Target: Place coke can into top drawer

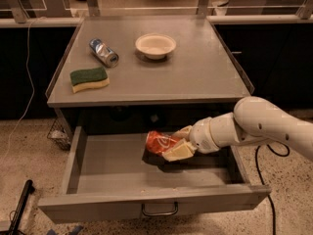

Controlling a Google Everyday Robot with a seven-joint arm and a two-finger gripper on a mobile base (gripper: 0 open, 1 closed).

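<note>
The coke can [159, 142], red-orange with white lettering, lies tilted on its side inside the open top drawer [112, 173], toward the back middle. My gripper [176, 142] reaches in from the right on a white arm, and its cream fingers [179, 152] are closed around the can's right end. The can is low, at or just above the drawer floor; I cannot tell whether it touches. The drawer's curved metal handle [159, 210] shows on its front panel.
On the cabinet top [205, 72] lie a silver-and-blue can [103, 52] on its side, a green-and-yellow sponge [89, 79] and a white bowl [155, 45]. Black cabinets stand at both sides. A black pole [19, 204] lies on the floor at left.
</note>
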